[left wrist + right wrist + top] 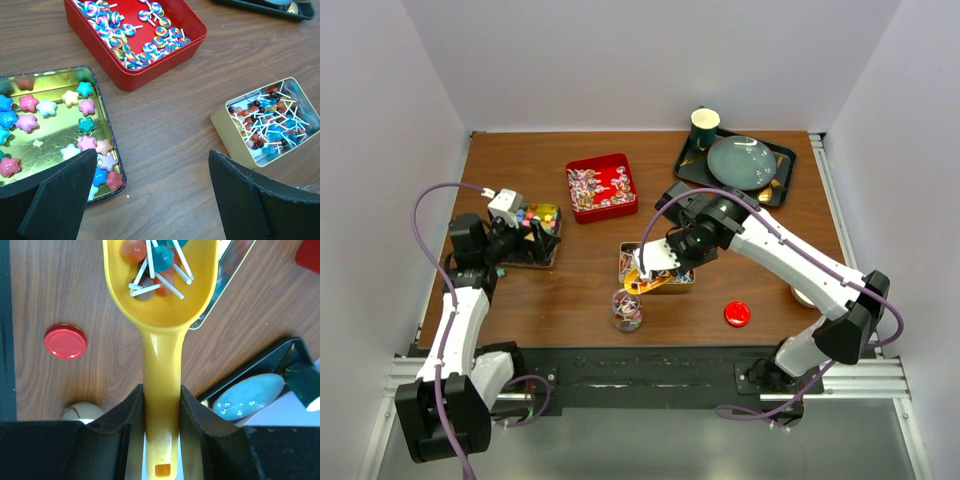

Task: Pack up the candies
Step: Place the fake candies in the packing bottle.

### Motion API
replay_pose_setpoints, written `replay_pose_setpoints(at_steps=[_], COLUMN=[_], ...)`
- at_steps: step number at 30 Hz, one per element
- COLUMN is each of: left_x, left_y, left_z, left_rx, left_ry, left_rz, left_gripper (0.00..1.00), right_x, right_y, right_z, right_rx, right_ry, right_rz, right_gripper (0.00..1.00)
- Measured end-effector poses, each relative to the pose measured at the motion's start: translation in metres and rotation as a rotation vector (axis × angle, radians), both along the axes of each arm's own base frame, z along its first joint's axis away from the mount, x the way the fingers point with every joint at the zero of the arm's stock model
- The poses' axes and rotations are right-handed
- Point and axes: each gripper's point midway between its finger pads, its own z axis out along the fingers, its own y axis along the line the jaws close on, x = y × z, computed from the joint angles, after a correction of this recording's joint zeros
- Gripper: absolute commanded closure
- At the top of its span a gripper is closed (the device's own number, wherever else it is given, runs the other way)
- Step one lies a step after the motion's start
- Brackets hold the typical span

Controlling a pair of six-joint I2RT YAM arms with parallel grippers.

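Right gripper: clamped on the handle of the yellow scoop.
Scoop bowl: lollipop candies, held over the gold tin.
Jar: just beside, on the bench.
Handling: keep scoop level, centre over jar mouth, tip slowly.
Left gripper: apart, empty, above star candies.
Unclear: scoop tip cut off; jar fill.

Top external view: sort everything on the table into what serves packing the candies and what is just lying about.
Job in hand: star candies in the left tin; swirl lollipops in the red tin; ball lollipops in the gold tin; yellow scoop in the right end effector; jar; red lid, probably.
Lying about: black tray; plate; green cup.
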Motion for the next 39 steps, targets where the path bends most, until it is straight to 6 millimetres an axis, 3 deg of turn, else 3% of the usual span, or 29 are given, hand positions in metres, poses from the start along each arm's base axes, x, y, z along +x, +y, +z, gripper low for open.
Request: replay_pose_setpoints(at_steps=[14,23,39], left_x=[0.001,-0.001,0.006], left_y=[0.0,-0.001,-0.001], left_z=[0.002,-0.002,0.006], left_rx=[-0.01,-0.016,-0.025], left_ry=[-0.008,-0.001,-0.04], left_rz=[0.006,0.008,0.013], left_gripper=[0.02,0.02,0.02], right_x=[-0.001,0.0,0.005], right_y=[0.017,0.019,0.016], right_z=[0.001,0.005,0.01], right_rx=[-0.096,-0.127,-0.162], right_ry=[-0.09,-0.138,-0.19], right_rz=[0.072,0.083,0.084], right_gripper=[1.0,1.0,1.0])
